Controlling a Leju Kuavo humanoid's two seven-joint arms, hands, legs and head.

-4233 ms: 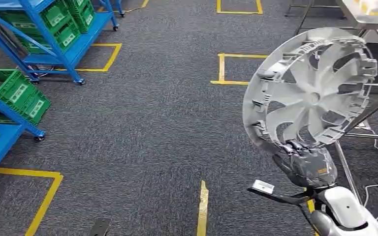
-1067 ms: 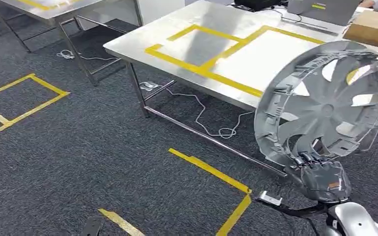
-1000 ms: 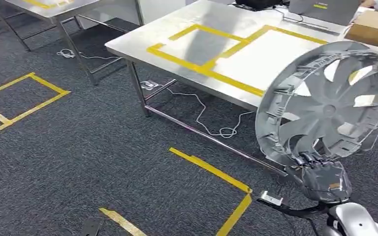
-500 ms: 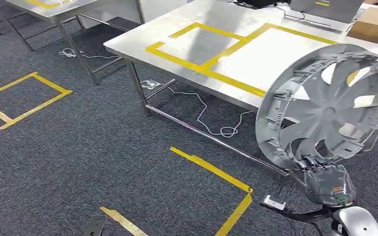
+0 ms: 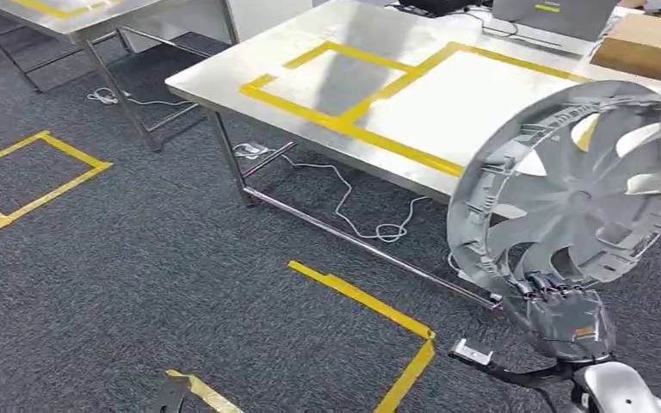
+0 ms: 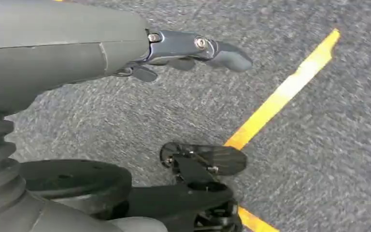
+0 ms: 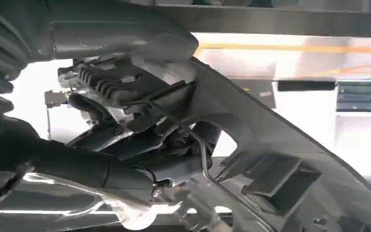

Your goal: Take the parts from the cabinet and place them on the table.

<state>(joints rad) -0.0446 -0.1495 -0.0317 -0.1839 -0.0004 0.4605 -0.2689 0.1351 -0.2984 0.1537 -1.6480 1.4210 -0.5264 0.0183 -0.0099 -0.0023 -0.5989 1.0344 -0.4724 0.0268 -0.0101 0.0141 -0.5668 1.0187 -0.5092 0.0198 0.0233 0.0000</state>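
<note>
The carry step was in hand: the right hand (image 5: 562, 311) gripped the hubcap (image 5: 572, 185) by its lower rim, upright at near right, before the steel table (image 5: 310, 82). The left hand (image 6: 174, 48) hung empty, fingers loosely apart. Next, I judged, the hubcap needed lifting over the table edge and laying inside the yellow tape frame (image 5: 344, 120).

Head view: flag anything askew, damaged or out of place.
Nothing stands out. The right hand grips the grey wheel cover upright by its lower rim, no damage visible; loose cables lie under the steel table.

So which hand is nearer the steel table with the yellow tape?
Right. The right hand holds the wheel cover up at the steel table; the left hand hangs over the carpet.
</note>
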